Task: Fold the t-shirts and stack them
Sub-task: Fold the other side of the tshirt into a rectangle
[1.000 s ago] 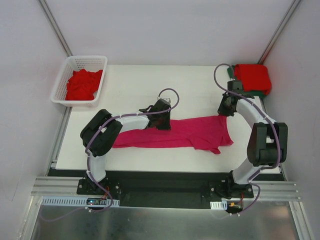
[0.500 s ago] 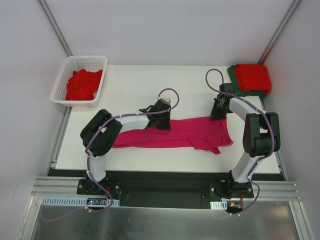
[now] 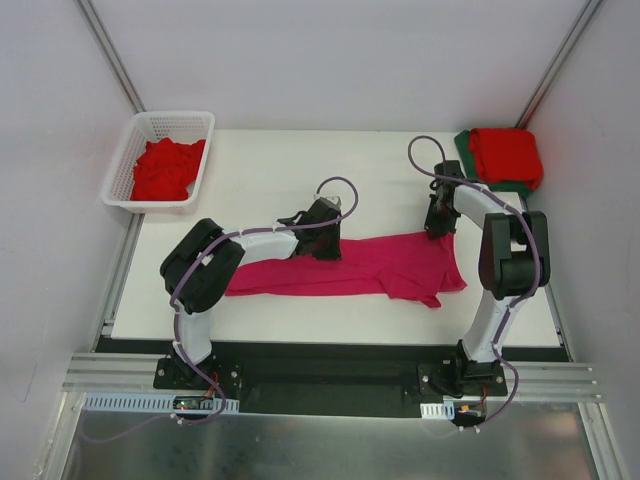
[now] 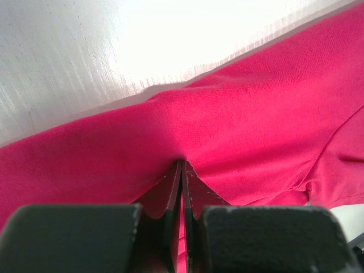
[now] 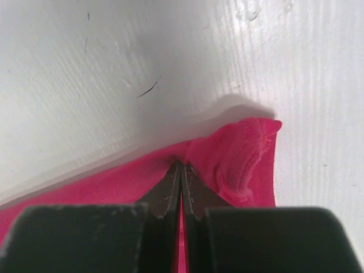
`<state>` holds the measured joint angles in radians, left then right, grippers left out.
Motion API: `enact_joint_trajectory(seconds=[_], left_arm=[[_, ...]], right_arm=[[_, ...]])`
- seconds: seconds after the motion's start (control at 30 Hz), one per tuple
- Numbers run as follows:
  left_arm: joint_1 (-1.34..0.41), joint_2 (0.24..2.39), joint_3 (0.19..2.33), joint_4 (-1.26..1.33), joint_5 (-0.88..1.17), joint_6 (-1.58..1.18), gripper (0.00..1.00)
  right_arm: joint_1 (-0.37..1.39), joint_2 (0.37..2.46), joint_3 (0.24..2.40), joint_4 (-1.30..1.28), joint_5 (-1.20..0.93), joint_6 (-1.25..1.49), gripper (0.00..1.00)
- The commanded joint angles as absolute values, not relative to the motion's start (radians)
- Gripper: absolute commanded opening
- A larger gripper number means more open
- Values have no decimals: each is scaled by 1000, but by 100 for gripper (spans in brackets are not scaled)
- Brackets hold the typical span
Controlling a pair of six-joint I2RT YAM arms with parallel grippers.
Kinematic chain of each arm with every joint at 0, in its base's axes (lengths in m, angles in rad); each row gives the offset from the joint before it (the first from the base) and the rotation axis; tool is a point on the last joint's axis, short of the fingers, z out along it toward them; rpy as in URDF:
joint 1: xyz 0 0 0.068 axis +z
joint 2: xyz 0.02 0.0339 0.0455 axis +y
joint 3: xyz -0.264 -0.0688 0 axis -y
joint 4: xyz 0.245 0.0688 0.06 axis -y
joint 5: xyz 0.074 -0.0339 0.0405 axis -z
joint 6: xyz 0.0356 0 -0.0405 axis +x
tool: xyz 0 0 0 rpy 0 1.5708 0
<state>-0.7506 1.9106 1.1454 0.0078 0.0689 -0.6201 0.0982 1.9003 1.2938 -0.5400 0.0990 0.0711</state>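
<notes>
A magenta-pink t-shirt (image 3: 370, 268) lies stretched left to right across the middle of the table. My left gripper (image 3: 323, 246) is shut on its far edge near the middle; in the left wrist view the closed tips (image 4: 182, 165) pinch a raised fold of the magenta cloth (image 4: 114, 153). My right gripper (image 3: 437, 227) is shut on the shirt's far right corner; in the right wrist view the tips (image 5: 181, 165) bite the cloth edge beside a bunched hem (image 5: 244, 165). A folded red t-shirt (image 3: 507, 154) lies on a dark green one (image 3: 464, 146) at the back right.
A white lattice basket (image 3: 203, 160) at the back left holds crumpled red t-shirts (image 3: 165, 168). Grey walls close in on both sides. Bare white tabletop (image 3: 270, 180) lies behind the magenta shirt and in front of it (image 3: 300, 318).
The right arm has swung in, its gripper shifting a little left and nearer along the shirt's far right corner. The left arm and most of the shirt have not moved.
</notes>
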Motion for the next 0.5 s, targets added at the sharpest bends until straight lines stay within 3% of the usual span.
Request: enact_joint_trajectory(seconds=[0.0,0.47], left_arm=[[-733,1870,1114,-32,34,-600,0],[-721,1855,1091,-34,28,-600,0]], right_arm=[[95,1925,1364,-590,196,48,1],[22,1948,1374,-644,270,64,1]])
